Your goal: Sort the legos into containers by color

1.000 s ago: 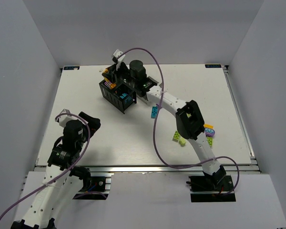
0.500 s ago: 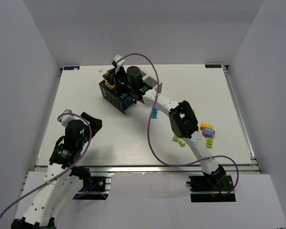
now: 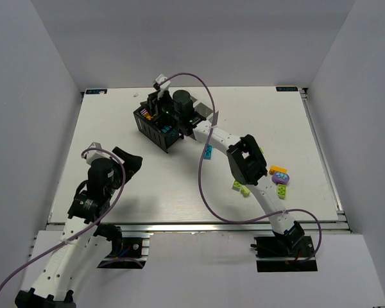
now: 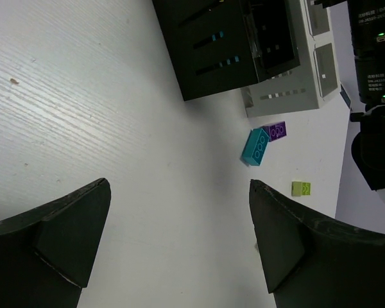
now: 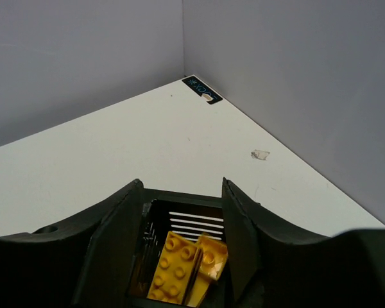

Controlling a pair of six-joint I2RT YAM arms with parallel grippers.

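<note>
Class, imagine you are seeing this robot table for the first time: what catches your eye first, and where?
The right arm reaches far across the table, its right gripper over the black container at the back, where yellow bricks lie in one compartment. Bright loose bricks dot the right side, and the left gripper hangs wide open at the near left.
</note>
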